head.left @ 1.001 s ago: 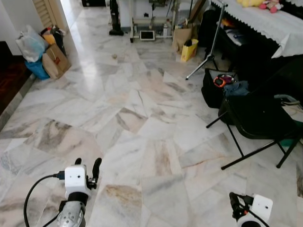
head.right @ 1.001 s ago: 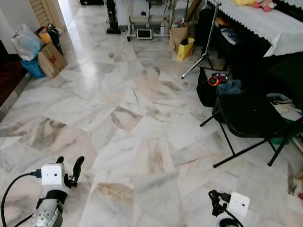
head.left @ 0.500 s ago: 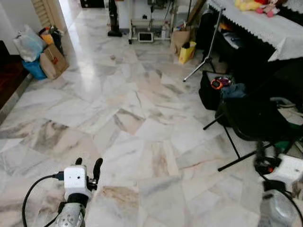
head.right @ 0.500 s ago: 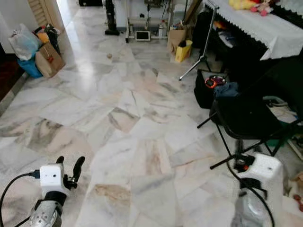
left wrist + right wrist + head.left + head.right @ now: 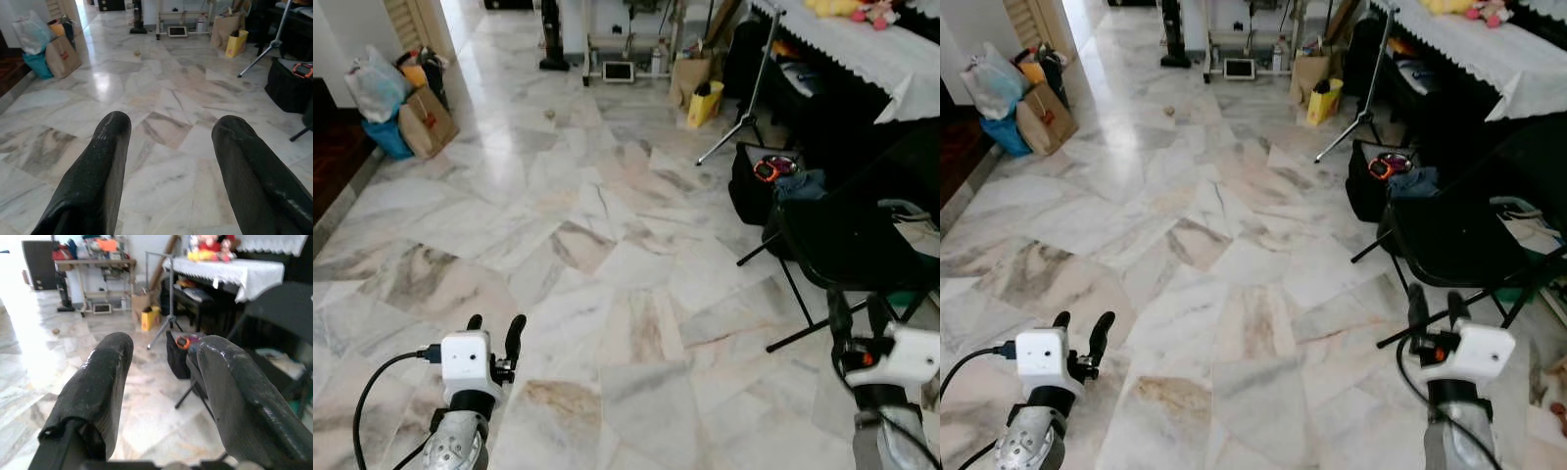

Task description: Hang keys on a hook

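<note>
Marble floor [image 5: 607, 225] is spread ahead. Both the left gripper [image 5: 495, 333] and the right gripper [image 5: 1433, 306] are held low, fingers parted, nothing grasped, the right one beside a black folding chair [image 5: 847, 245].

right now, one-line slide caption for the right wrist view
Open right gripper held above marble floor, facing a black folding chair.

Glossy marble floor [image 5: 607, 196], black folding chair [image 5: 847, 245] beside a white-clothed table [image 5: 862, 49].
</note>
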### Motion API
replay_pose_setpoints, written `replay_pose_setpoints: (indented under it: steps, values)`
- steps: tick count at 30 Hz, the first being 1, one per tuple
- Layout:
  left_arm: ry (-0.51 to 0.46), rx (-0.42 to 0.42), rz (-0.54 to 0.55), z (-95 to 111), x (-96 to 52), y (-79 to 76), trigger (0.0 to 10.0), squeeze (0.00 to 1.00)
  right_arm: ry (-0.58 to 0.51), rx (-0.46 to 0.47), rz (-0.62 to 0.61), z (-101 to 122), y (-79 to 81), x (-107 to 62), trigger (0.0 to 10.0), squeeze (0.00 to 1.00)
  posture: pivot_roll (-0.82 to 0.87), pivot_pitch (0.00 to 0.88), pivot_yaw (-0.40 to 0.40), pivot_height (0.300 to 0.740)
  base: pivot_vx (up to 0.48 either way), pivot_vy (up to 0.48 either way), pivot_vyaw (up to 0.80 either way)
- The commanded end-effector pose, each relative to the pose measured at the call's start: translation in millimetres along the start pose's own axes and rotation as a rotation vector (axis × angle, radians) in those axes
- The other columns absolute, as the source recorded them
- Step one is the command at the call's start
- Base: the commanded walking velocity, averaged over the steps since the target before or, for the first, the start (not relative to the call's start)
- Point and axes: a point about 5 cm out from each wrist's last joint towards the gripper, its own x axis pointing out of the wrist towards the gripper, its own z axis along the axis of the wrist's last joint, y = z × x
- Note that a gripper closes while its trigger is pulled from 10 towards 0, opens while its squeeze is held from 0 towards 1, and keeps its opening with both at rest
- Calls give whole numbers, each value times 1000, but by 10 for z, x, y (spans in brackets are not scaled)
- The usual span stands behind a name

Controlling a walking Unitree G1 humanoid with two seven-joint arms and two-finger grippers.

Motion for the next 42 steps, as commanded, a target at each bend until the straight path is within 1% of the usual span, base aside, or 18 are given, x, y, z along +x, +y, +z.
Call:
replay_pose_setpoints:
  steps: [1, 6, 9, 10, 12, 13, 16, 17, 19, 23, 24, 25, 28, 29, 31, 34, 39, 42]
  values:
    - [8, 7, -1, 44, -47, 45, 10000, 0, 36, 4, -31, 25, -11, -108, 10000, 0, 75, 0, -39, 740, 0, 0, 0]
    - [31, 13, -9, 17, -93, 69, 10000, 0, 94, 17, -46, -67, -46, -212, 10000, 0, 78, 0, -38, 740, 0, 0, 0]
    - [82, 8, 10, -110, -34, 119, 10000, 0, 153, 44, -121, -234, -163, -175, 10000, 0, 79, 0, -35, 740, 0, 0, 0]
    - [106, 4, 23, -171, 8, 139, 10000, 0, 194, 54, -151, -326, -209, -153, 10000, 0, 79, 0, -42, 740, 0, 0, 0]
    - [147, -20, 28, -262, 67, 164, 10000, 0, 274, 102, -172, -492, -229, -128, 10000, 0, 79, 0, -43, 740, 0, 0, 0]
    - [217, -27, 25, -399, 111, 190, 10000, 0, 367, 117, -193, -686, -247, -121, 10000, 0, 78, 0, -44, 740, 0, 0, 0]
    - [348, -11, 10, -637, 103, 224, 10000, 0, 499, 137, -192, -906, -224, -136, 10000, 0, 95, 0, -50, 740, 0, 0, 0]
    - [435, -10, 10, -774, 69, 239, 10000, 0, 556, 155, -197, -992, -207, -156, 10000, 0, 95, 0, -50, 740, 0, 0, 0]
    - [529, -2, -5, -967, -28, 238, 10000, 0, 694, 181, -201, -1179, -141, -252, 10000, 0, 94, 0, -52, 740, 0, 0, 0]
    - [694, 1, -41, -1218, -191, 169, 10000, 0, 835, 134, -164, -1352, -43, -406, 10000, 0, 99, 0, -50, 740, 0, 0, 0]
    - [824, 25, -32, -1385, -359, 132, 10000, 0, 978, 110, -151, -1496, 31, -629, 10000, 0, 88, 0, -52, 740, 0, 0, 0]
    - [881, 41, -31, -1457, -451, 112, 10000, 0, 1046, 72, -134, -1557, 63, -750, 10000, 0, 88, 0, -53, 740, 0, 0, 0]
    - [928, 72, -8, -1507, -532, 127, 10000, 0, 1089, 62, -118, -1597, 102, -841, 10000, 0, 90, 0, -48, 740, 0, 0, 0]
    - [937, 54, 25, -1522, -553, 136, 10000, 0, 1098, 76, -122, -1613, 127, -868, 10000, 0, 88, 0, -47, 740, 0, 0, 0]
    - [928, 24, 53, -1518, -538, 142, 10000, 0, 1095, 98, -143, -1619, 143, -871, 10000, 0, 80, 0, -42, 740, 0, 0, 0]
    - [915, 7, 53, -1507, -506, 134, 10000, 0, 1100, 105, -156, -1628, 168, -866, 10000, 0, 80, 0, -40, 740, 0, 0, 0]
    - [916, -7, 69, -1509, -495, 148, 10000, 0, 1121, 63, -61, -1641, 285, -823, 10000, 0, 74, 0, -41, 740, 0, 0, -228]
    - [922, -35, 68, -1518, -502, 121, 10000, 0, 1113, 70, -96, -1629, 240, -802, 10000, 0, 72, 0, -46, 740, 0, 0, -800]
